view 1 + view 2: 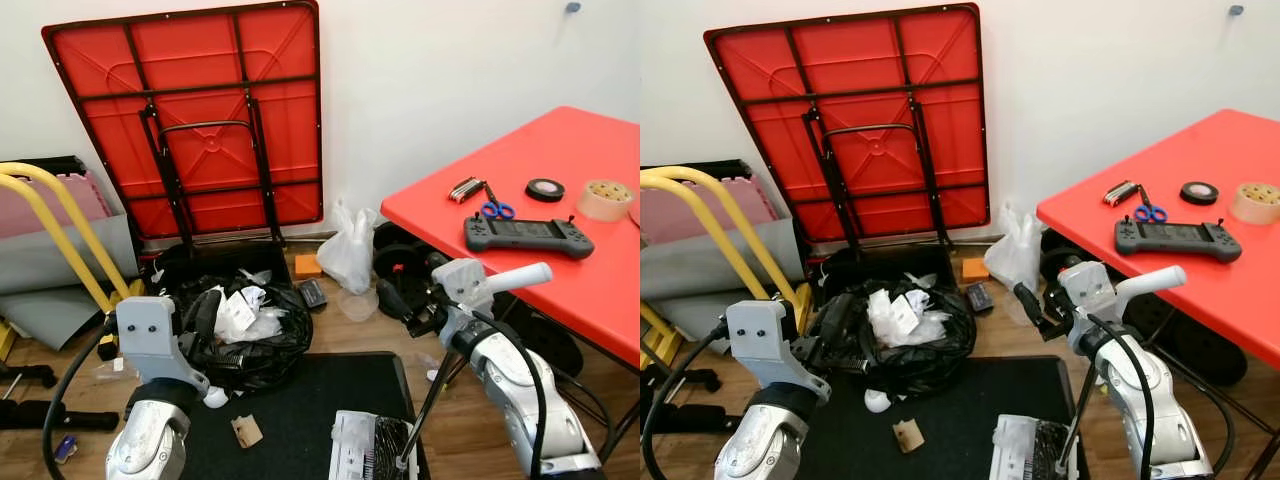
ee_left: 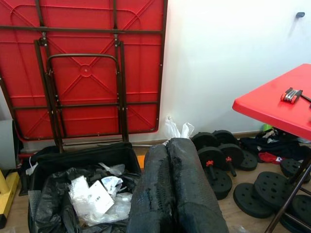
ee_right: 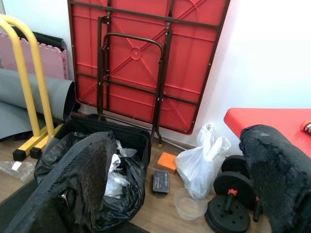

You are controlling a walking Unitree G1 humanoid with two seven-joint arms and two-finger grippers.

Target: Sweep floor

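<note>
- My left fingers are pressed flat together with nothing between them, pointing out over the black rubbish bag, which sits open in its bin and is full of crumpled white paper.
- My right fingers stand wide apart, also holding nothing; between them I look at the white plastic bag, a small orange block and a clear tub on the wooden floor.
- From my head, the right gripper reaches forward just beside the corner of the red bench; my left arm is raised near the bag.
- What I need for sweeping seems to be low in front of me: a dustpan-and-brush-like thing standing on the black mat, with a thin dark handle rising from it beside my right forearm. I cannot tell whether the handle leans on my arm.
- Litter awaits: a brown cardboard scrap on the mat and a white ball of paper at the bag's foot.
- I judge the sweeping proper not yet begun; I am at the stage of getting hold of the tool.
- The next move calls for drawing my open right fingers back and down to close round that handle, keeping clear of the bench edge.
</note>
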